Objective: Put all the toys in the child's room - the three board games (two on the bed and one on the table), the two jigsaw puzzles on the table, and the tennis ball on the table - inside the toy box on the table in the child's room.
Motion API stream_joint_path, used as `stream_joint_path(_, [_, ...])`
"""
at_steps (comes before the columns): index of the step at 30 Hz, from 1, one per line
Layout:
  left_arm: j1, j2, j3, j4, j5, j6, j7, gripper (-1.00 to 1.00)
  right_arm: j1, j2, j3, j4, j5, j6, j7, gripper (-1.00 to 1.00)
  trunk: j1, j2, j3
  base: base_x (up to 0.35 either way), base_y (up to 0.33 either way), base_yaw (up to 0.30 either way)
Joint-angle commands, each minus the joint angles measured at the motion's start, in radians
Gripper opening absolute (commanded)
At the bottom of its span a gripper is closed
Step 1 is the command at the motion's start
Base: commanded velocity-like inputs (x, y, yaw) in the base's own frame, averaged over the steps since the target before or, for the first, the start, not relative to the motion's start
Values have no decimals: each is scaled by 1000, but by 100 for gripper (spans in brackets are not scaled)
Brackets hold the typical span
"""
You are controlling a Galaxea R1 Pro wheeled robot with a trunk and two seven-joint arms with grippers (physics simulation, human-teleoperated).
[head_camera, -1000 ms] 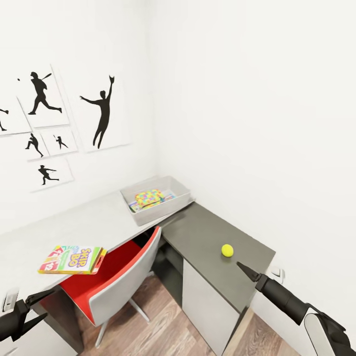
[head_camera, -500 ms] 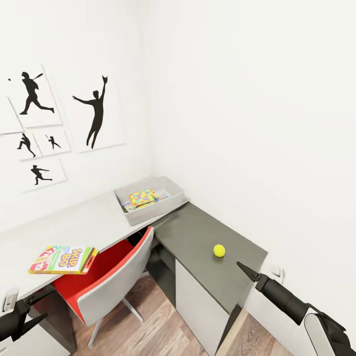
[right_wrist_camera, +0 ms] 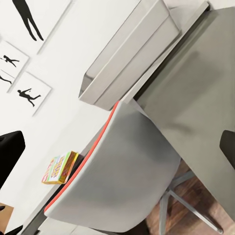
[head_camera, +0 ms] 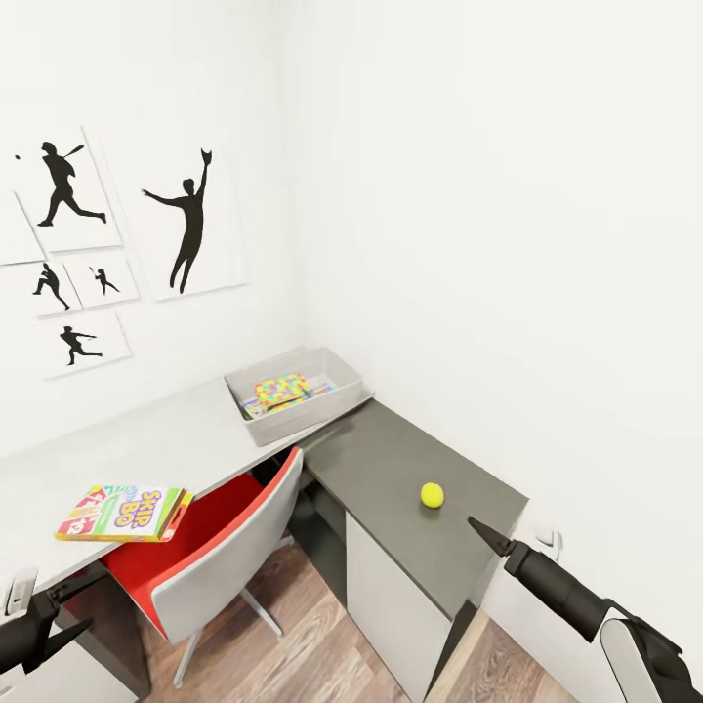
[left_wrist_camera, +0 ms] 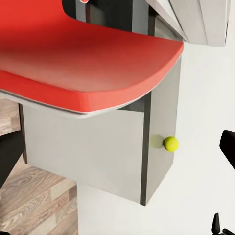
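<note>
Toy box (head_camera: 344,376): sat at the far end of the white desk top (head_camera: 156,444), against the left wall and in the corner, beside the join with the lower dark grey section (head_camera: 391,469); a multicolour jigsaw puzzle (head_camera: 280,390) lay inside it with other flat coloured items partly hidden beneath.
Tennis ball (head_camera: 433,495): rested on the dark grey section, near its right front part, well apart from the toy box; it also showed in the left wrist view (left_wrist_camera: 171,143).
Skip-Bo board game (head_camera: 122,513): lay flat on the near left part of the white top, at its front edge, one corner overhanging towards the chair.
Chair (head_camera: 220,561): red seat and grey back shell, tucked under the desk between the game box and the dark section.
Left gripper (head_camera: 73,607): low at the near left, below the game box, fingers spread apart with nothing between them.
Right gripper (head_camera: 485,535): at the near right, tip pointing at the ball from just beside the dark section's near edge, not touching it; in the head view the fingers lay in line, so whether they were parted or closed could not be told.
Wall pictures (head_camera: 190,220): black sports silhouettes on white panels on the left wall above the desk.
Floor (head_camera: 312,644): wood planks.
</note>
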State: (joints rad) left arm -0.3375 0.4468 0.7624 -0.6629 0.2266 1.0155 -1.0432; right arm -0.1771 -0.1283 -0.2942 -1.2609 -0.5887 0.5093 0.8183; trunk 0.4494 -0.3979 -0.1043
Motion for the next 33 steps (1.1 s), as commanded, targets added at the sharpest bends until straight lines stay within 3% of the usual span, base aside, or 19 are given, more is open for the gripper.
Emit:
stream_joint_path(1, [-2,0,2,0,-3,3,-4,100,-1,0,0,0,-7,8,1,100,1,-2,-2,0,-1,0])
stream_joint_path(15, [-24,-19,3,-1,-1,-58,1,100,-1,0,8,0,-7,6,1,100,1,-2,-2,0,0,0])
stream_joint_path(33, [-37,-36,3,-1,-3,-73,2,100,-1,-1,12,0,-7,8,1,100,1,-2,-2,0,0,0])
